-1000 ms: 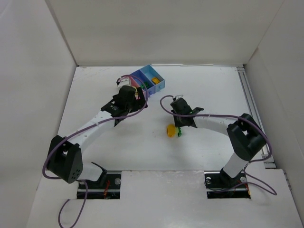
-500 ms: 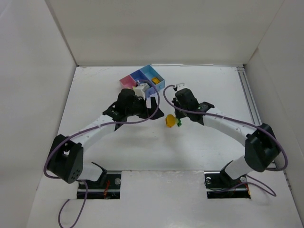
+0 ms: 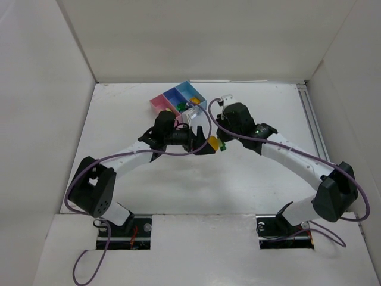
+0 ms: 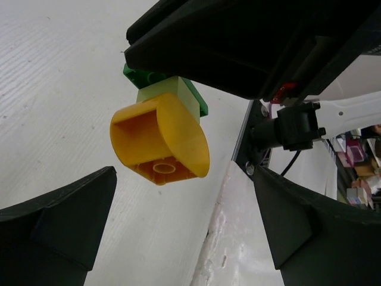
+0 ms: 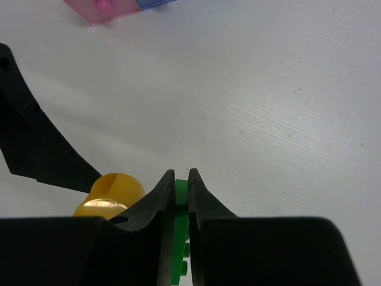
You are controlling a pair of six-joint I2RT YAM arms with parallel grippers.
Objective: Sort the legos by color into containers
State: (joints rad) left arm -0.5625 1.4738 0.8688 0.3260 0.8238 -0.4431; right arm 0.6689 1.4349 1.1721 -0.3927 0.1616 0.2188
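So the biggest thing here is the white counter (image 3: 149, 185), matte with a fine ribbed grain, boxed in by plain white walls (image 3: 196, 36). Both arms are white tubes with black joints and purple cables. The left arm (image 3: 128, 159) comes in from the lower left of the top view and the right arm (image 3: 292, 158) from the lower right, and they meet around the middle.

Just above that meeting spot are the containers (image 3: 178, 98), three little translucent plastic bins joined in a row: pink, purple-blue and light blue. There are small green and yellow bits inside, but I can't really tell which bin the green ones are in.

The left end effector (image 4: 184, 220) is spread wide. Its chunky black fingers (image 4: 59, 220) sit at the bottom corners of the left wrist view, either side of the legos, and aren't touching them.

The right end effector (image 5: 181, 179) is pinched shut on a dark green brick (image 5: 180, 238), with its smooth curved tips squeezing the thin edge.

That green brick is part of a clicked-together stack near the centre of the top view. A pale yellow-green brick (image 4: 178, 95) sits under it, then an orange-yellow brick (image 4: 161, 143). The orange one is glossy, flat on one side and rounded on the other, and its hollow underside and round tube face the left wrist camera.
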